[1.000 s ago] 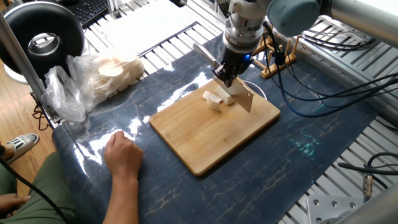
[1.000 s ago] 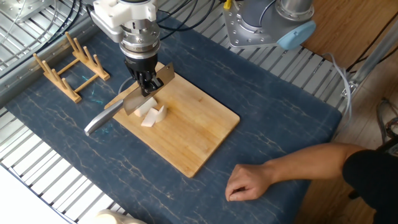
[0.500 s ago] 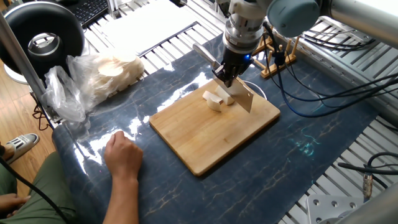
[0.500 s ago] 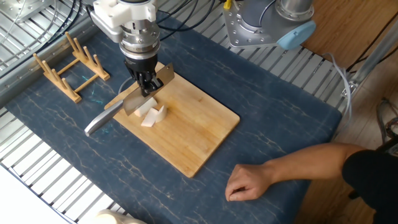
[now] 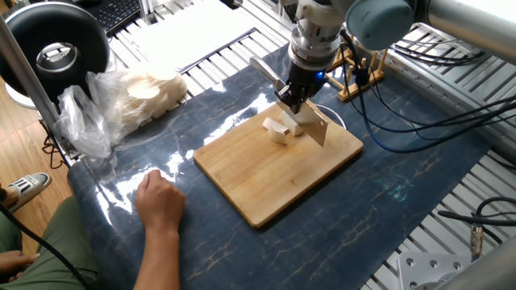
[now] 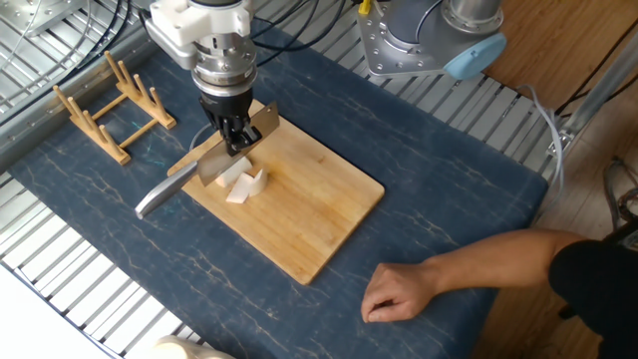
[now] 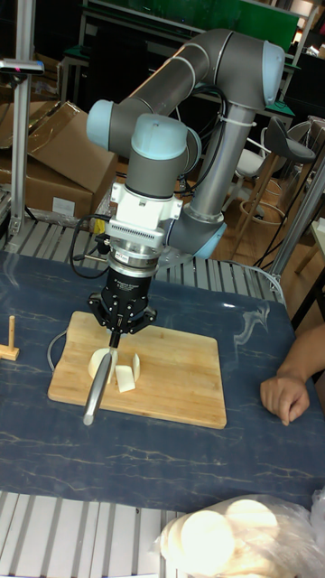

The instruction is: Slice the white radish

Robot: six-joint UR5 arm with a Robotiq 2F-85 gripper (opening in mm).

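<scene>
The white radish (image 5: 279, 130) lies in cream-white pieces (image 6: 245, 185) on a wooden cutting board (image 5: 266, 181), near the board's end closest to the arm. My gripper (image 5: 293, 98) hangs right above the pieces, shut on a knife (image 6: 215, 165) with a grey handle (image 7: 96, 390). The blade (image 5: 316, 126) stands on edge, raised just above the largest radish piece. In the tall fixed view one piece (image 7: 97, 360) lies left of the knife and two lie right of it. The board (image 6: 309, 219) rests on a dark blue marbled mat.
A person's hand (image 5: 160, 201) rests on the mat near the board's far end (image 6: 393, 291). A clear plastic bag of pale round slices (image 5: 135, 97) sits at the mat's edge. A wooden rack (image 6: 110, 105) stands beside the arm, with cables trailing behind it.
</scene>
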